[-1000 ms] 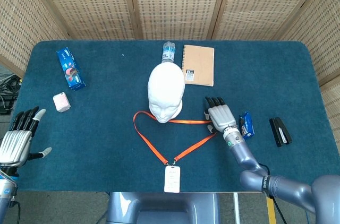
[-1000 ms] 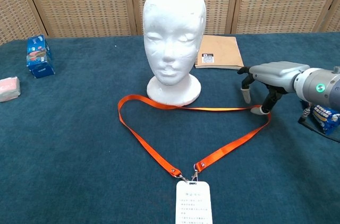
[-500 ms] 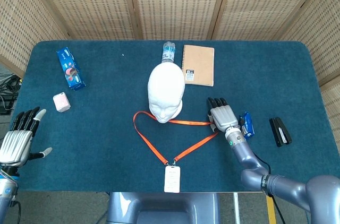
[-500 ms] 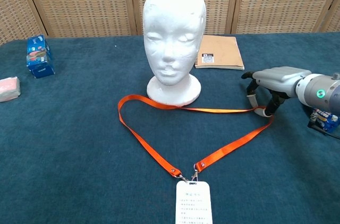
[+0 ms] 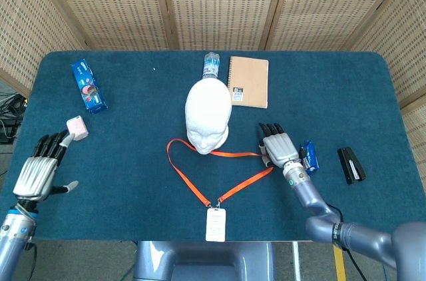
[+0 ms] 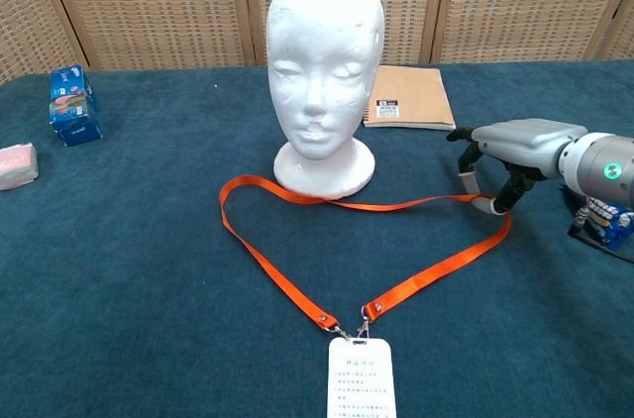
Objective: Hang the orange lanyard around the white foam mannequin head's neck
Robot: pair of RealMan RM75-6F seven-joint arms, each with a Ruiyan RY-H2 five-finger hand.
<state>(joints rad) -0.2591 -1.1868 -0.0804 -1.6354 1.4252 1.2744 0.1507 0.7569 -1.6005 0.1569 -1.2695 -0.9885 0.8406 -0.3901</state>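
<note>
Fingers (image 6: pixel 467 178) of my right hand (image 5: pixel 280 148) curled onto orange lanyard (image 6: pixel 297 291) by mannequin head (image 6: pixel 323 61); left hand (image 5: pixel 41 170) spread, w/ nothing held.

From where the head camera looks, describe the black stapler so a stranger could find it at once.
Start at the white foam mannequin head mid-table and go toward the table's right edge, past the right hand and the small blue packet beside it. The stapler lies alone there: slim, black, the only dark oblong object.
</note>
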